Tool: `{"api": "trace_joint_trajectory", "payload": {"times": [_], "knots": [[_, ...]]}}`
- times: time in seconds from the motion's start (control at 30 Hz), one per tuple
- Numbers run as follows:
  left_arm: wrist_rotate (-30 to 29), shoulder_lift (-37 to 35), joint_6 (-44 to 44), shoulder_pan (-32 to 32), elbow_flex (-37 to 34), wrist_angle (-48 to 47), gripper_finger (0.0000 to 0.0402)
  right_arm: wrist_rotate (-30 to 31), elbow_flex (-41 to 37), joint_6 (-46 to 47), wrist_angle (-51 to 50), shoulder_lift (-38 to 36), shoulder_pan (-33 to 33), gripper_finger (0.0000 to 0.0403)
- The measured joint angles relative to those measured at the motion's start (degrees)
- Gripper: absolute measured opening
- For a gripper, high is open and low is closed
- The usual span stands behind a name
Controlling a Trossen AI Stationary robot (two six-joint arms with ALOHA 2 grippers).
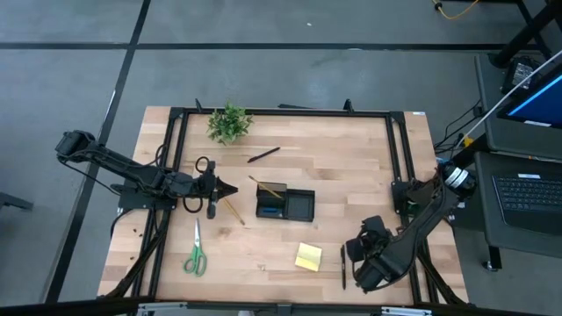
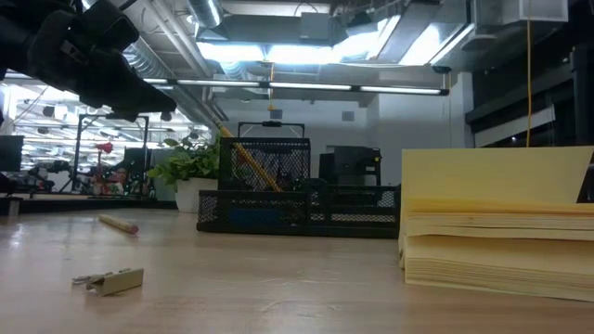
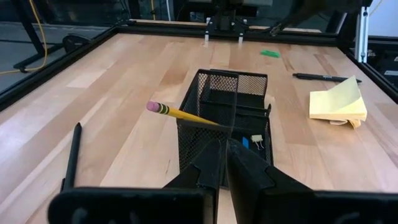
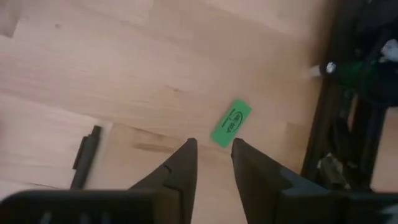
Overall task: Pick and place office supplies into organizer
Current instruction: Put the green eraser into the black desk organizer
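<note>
The organizer (image 1: 285,204) sits near the middle of the surface (image 1: 351,167). It is a black mesh tray with a taller part at one end. We see one yellow pencil (image 3: 180,114) leaning in the tall part, and a small blue block (image 3: 244,142) and a clip low in the tray beside it. So we think the job has started but is far from done.

A lot is left out on the surface. The green scissors (image 1: 195,254) lie near the front on the left side. The yellow sticky-note pad (image 1: 308,256) lies in front of the tray, with a black pen (image 1: 342,266) just beside it. Another black pen (image 1: 263,154) lies behind the tray, and a second pencil (image 1: 233,210) lies to the left of the tray. A tiny green piece (image 4: 231,123) lies flat near the surface's right edge.

Our right tool (image 4: 211,163) hangs just above the green piece, with its fingers spread a little and nothing between them. Our left tool (image 3: 225,163) is pressed together and empty, pointing at the tray.

From above, the right arm hides the green piece. In the low view, the pad blocks much of the right side.
</note>
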Motion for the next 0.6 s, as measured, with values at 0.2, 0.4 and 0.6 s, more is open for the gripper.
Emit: {"api": "trace_joint_trajectory", "payload": {"times": [0.2,0.4,0.6], "knots": [[0.0,0.0,0.0,0.0,0.0,0.0,0.0024,0.3,-7.7,5.2,7.7,-5.0,1.3,0.008],[0.0,0.0,0.0,0.0,0.0,0.0,0.002,0.3,-18.1,6.4,18.8,-10.2,1.5,0.0066],[0.0,0.0,0.1,0.0,0.0,0.0,0.0022,-0.1,-22.4,7.9,21.2,-13.6,1.1,0.0065]]}}
